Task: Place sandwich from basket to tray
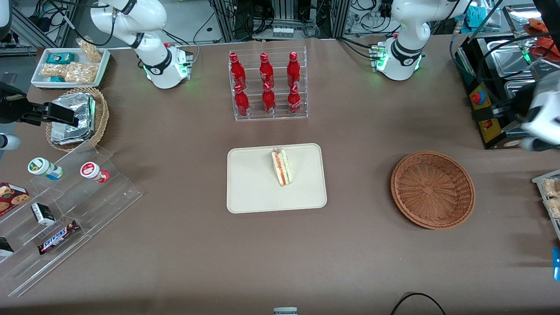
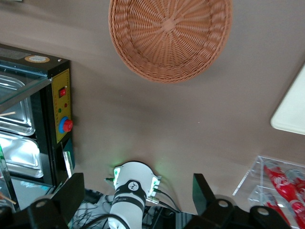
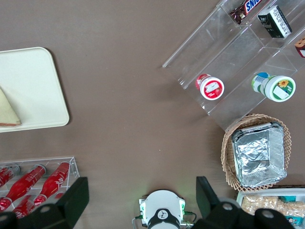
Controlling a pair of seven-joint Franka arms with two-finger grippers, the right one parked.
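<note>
The sandwich (image 1: 282,167), a pale bread wedge with red-orange filling, lies on the cream tray (image 1: 249,192) at mid-table; the right wrist view also catches the sandwich (image 3: 7,112) and the tray (image 3: 33,86). The reddish-brown wicker basket (image 1: 432,189) stands empty toward the working arm's end. My left gripper (image 2: 138,193) is open with nothing between its dark fingers (image 2: 71,191). It hangs high over the table's working-arm end, its white hand (image 1: 541,118) blurred above the black machine. From there I look down on the basket (image 2: 169,33) and a tray corner (image 2: 293,114).
A clear rack of red bottles (image 1: 267,85) stands farther from the camera than the tray. A black machine with a red button (image 1: 485,109) sits beside the basket. A smaller basket with foil packs (image 1: 78,118), an acrylic snack stand (image 1: 65,197) and a white snack tray (image 1: 70,65) lie toward the parked arm's end.
</note>
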